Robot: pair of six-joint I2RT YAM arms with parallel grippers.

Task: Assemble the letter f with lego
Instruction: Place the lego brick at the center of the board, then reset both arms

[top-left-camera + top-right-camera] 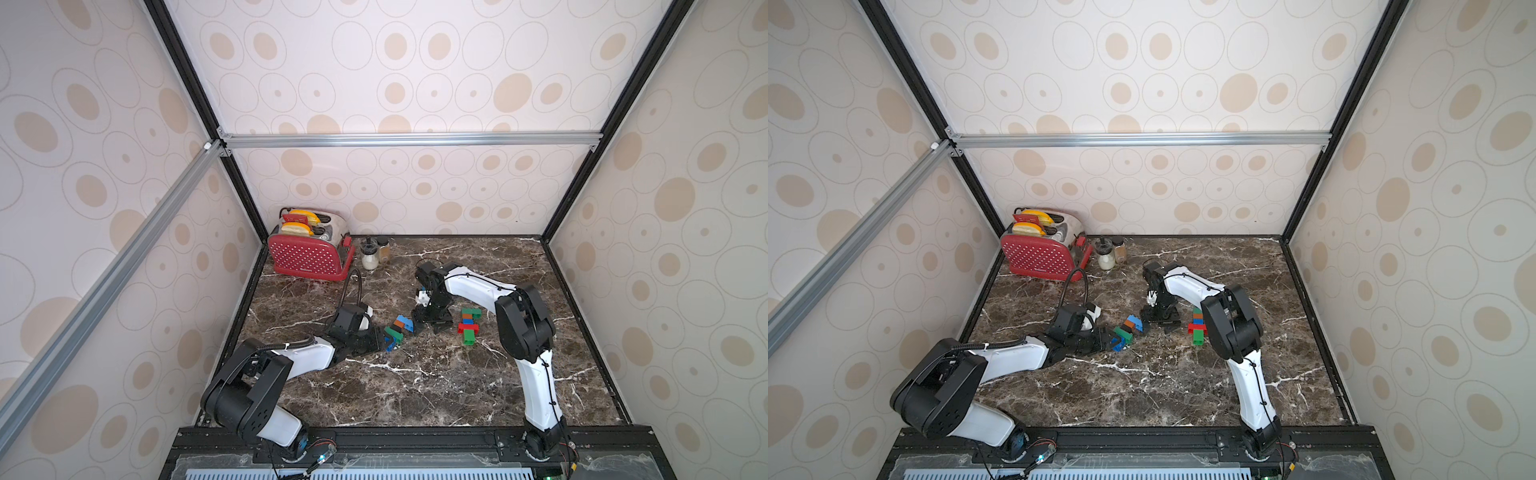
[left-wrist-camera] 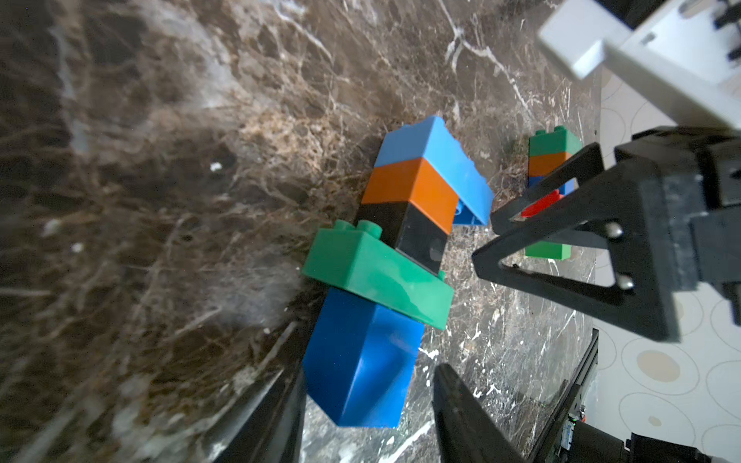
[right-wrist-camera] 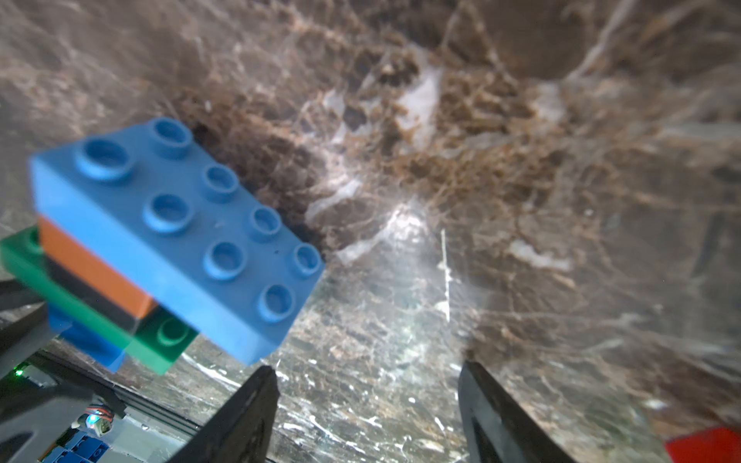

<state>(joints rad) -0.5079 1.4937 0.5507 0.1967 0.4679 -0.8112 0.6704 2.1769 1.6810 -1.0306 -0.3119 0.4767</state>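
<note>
The lying stack of dark blue, green, black, orange and light blue studded plastic bricks (image 1: 400, 328) rests on the brown marble tabletop (image 1: 415, 386). The left gripper (image 2: 367, 371) straddles the dark blue square brick (image 2: 357, 340), partly open with a gap at one finger and clamping nothing. The right gripper (image 3: 367, 365) hangs wide open and empty beside the light blue oblong brick (image 3: 172, 232). Close the left jaws squarely first, because otherwise the stack will probably pivot.
</note>
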